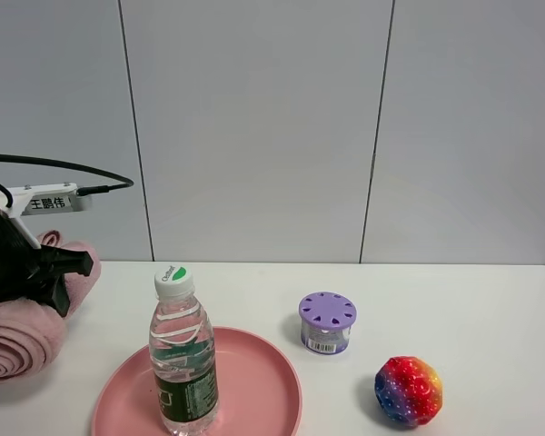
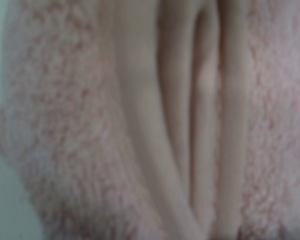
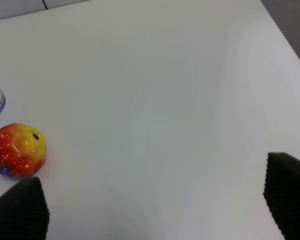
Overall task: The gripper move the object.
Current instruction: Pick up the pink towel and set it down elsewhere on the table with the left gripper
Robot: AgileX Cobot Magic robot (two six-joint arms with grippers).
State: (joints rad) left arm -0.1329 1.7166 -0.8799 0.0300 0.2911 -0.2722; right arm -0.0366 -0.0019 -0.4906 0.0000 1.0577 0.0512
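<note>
The soft pink rolled towel is held in my left gripper just over the left side of the table. My left gripper, a black claw under a white label, is pressed into the towel's upper side. The left wrist view is filled by the blurred pink towel. Its folds converge toward one spot as if pinched, and the fingers are hidden in the cloth. No black band shows. My right gripper is open and empty over bare white table, and it does not show in the exterior view.
A water bottle stands upright on a pink plate at the front left. A purple lidded container stands mid-table. A rainbow ball lies front right and also shows in the right wrist view.
</note>
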